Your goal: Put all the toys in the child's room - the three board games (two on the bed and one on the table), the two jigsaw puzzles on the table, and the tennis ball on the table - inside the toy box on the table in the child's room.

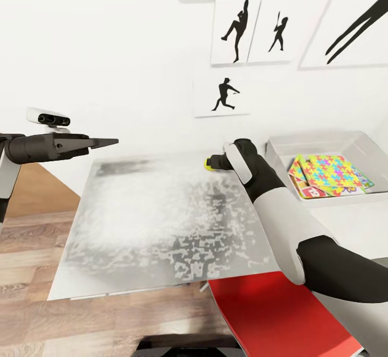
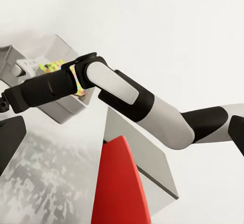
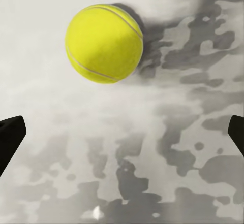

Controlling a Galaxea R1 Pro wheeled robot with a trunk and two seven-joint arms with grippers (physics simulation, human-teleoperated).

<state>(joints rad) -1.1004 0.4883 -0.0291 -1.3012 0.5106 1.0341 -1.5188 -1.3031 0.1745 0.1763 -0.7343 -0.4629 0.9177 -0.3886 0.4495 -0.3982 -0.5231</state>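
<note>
Left gripper (image 1: 110, 142) hovered over the left edge of the mottled grey table (image 1: 161, 227) with its fingers spread wide on nothing, well apart from every toy. Farther right, the right gripper (image 1: 212, 162) reached across the tabletop with its jaws spread wide, and the tennis ball (image 3: 104, 43) rested on the surface just ahead of the fingertips, ungrasped. At far right, the toy box (image 1: 280, 149) held a jigsaw puzzle (image 1: 330, 173) lying over a board game (image 1: 310, 190).
</note>
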